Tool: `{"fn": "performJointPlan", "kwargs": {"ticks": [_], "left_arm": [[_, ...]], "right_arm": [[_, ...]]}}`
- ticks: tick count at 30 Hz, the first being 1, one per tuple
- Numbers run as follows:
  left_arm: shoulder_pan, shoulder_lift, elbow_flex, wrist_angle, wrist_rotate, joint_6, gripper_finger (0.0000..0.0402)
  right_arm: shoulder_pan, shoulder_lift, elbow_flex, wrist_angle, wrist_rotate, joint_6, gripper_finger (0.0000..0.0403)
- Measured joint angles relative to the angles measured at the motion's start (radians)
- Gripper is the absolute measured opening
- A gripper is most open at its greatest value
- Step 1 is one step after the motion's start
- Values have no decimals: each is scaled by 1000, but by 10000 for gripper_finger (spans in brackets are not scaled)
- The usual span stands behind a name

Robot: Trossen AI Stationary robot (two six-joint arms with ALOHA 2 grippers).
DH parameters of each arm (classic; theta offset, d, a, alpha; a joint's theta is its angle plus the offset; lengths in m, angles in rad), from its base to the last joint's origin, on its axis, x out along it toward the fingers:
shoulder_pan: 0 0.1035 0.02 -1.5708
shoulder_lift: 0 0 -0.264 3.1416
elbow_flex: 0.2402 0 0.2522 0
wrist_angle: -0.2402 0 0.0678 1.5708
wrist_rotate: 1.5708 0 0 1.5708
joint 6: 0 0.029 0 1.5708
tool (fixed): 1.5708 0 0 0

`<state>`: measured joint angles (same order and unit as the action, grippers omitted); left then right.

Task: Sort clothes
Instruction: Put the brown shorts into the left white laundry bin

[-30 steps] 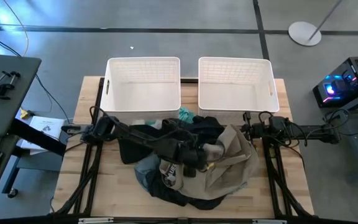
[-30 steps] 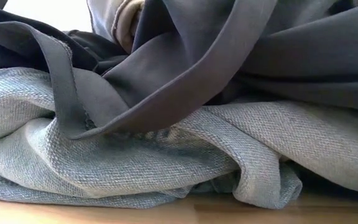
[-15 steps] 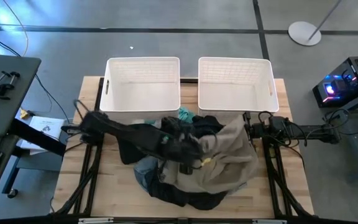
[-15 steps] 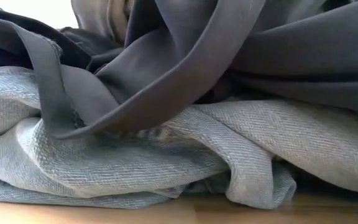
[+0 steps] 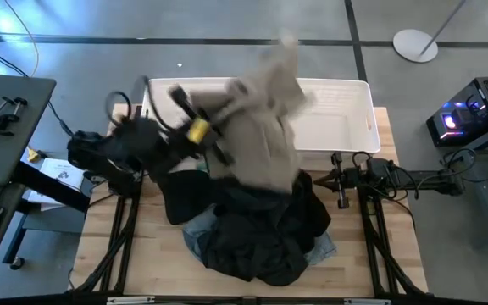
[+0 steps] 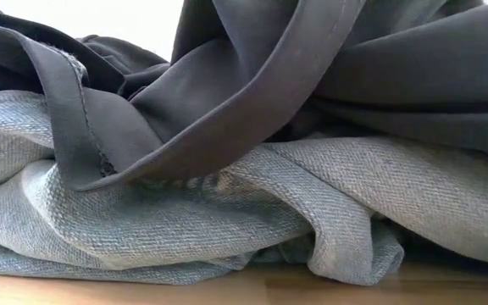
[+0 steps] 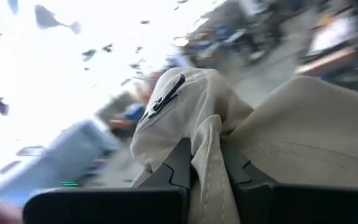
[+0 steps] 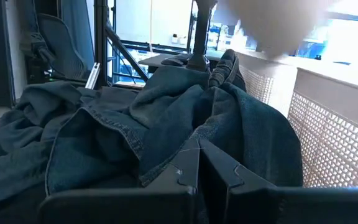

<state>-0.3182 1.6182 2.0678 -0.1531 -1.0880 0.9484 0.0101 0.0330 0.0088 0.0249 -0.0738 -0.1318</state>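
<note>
My left gripper [image 5: 225, 114] is raised over the left white basket [image 5: 152, 91] and is shut on the tan khaki garment [image 5: 265, 119]. The garment billows above both baskets, and its lower end drops toward the pile. The pile lies on the table's middle: a black garment [image 5: 261, 233] on top of light blue-grey denim [image 6: 227, 212]. My right gripper [image 5: 339, 193] rests shut at the pile's right edge. My left gripper pinches a bunched fold of the tan garment [image 7: 207, 140] between its two fingers [image 7: 180, 165], with several layers gathered there. The fingers point roughly level. The cloth is lifted high and trails past them toward the table's right. I cannot tell whether its lower end [image 5: 295, 174] is clear of the pile.
The right white basket [image 5: 341, 119] stands at the table's far edge beside the left one, partly covered by the swinging cloth. Bare wooden table [image 5: 396, 246] shows to the right and left of the pile. Dark cloth [image 8: 166, 118] fills the space just ahead of my right gripper.
My left gripper has risen fast from the middle of the pile, gone toward the far left, and tipped from pointing down to about level. The tan garment has been pulled off the pile and swung up over the baskets. The black and denim clothes have stayed on the table.
</note>
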Motion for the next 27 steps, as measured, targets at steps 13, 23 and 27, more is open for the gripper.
{"fn": "performJointPlan", "kwargs": {"ticks": [13,23,27], "left_arm": [[198,-70,0,-303,-321,122,11],[353,-67,0,-1052,-19,-652,12],[461,-59,-23,-1219,226,-874,13]], "right_arm": [[0,0,0,0,0,0,0],[0,0,0,0,0,0,0],[0,0,0,0,-1,0,0]]}}
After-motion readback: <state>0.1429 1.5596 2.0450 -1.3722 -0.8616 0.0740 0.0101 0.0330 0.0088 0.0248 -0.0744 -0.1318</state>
